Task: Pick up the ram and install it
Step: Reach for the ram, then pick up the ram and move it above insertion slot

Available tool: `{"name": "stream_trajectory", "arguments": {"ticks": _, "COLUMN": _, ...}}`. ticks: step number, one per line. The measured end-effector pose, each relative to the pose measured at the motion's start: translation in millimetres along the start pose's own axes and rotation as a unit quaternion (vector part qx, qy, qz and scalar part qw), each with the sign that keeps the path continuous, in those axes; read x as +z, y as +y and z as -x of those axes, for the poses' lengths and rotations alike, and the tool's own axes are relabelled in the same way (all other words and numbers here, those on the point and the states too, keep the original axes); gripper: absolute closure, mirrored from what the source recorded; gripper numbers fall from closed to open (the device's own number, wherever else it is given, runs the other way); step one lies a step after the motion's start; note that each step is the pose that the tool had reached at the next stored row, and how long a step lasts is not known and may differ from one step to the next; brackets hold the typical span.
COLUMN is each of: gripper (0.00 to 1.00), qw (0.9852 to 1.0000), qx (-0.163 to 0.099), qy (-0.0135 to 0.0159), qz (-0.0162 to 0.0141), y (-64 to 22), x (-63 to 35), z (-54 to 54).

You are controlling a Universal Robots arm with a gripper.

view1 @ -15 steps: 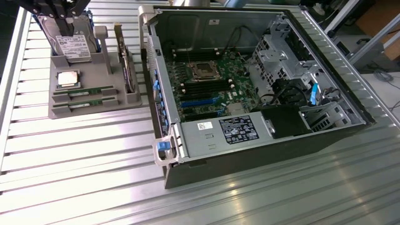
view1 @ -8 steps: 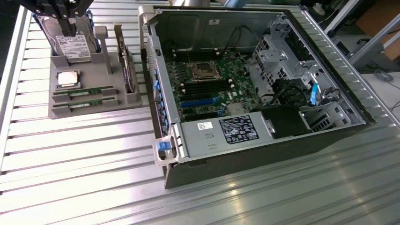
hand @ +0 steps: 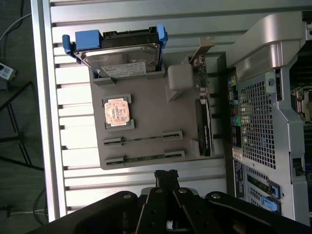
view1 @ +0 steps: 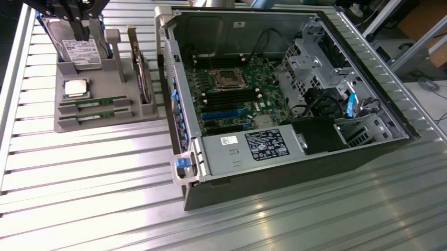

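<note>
Gripper point(hand: 165, 174) hangs above the grey tray point(view1: 70, 125), at the exterior view's upper left, over the tray's hard drive end. Its jaws are pressed together with nothing between them, and it touches nothing. The ram point(view1: 93, 101) sits on edge in a slot of the tray, a thin green strip just beside the processor chip point(view1: 75, 88). A second ram stick point(view1: 94, 113) stands in the next slot, parallel to the first and nearer the tray's front edge. Both sticks are seated in the tray and well apart from the gripper. In the wrist view they are two thin lines between pairs of grey end blocks, the ram point(hand: 144, 140) and the second ram stick point(hand: 144, 157). The hard drive point(view1: 80, 49) stands tilted at the tray's far end in a blue-ended carrier, with its white label facing out. An expansion card point(view1: 143, 78) stands on edge along the tray's side nearest the computer case point(view1: 279, 172). The case lies open on its side on the ribbed metal desk point(view1: 104, 178), at the exterior view's right of the tray and just beside it. Inside the case the motherboard point(view1: 237, 107) shows the CPU socket point(view1: 227, 78) and black memory slots point(view1: 223, 98). The power supply point(view1: 244, 149) sits at the case's near end.
</note>
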State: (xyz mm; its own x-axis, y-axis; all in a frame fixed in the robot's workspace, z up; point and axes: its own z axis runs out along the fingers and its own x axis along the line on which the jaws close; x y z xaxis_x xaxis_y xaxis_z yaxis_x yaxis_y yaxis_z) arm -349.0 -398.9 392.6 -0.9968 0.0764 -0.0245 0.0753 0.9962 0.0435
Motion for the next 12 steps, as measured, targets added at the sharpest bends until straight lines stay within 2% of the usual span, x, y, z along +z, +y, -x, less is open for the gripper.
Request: {"name": "stream_trajectory", "arguments": {"ticks": 12, "gripper": 0.89, "qw": 1.0, "qx": -0.002, "qy": 0.0001, "qz": 0.0, "y": 0.1, "x": 0.0, "z": 1.1}}
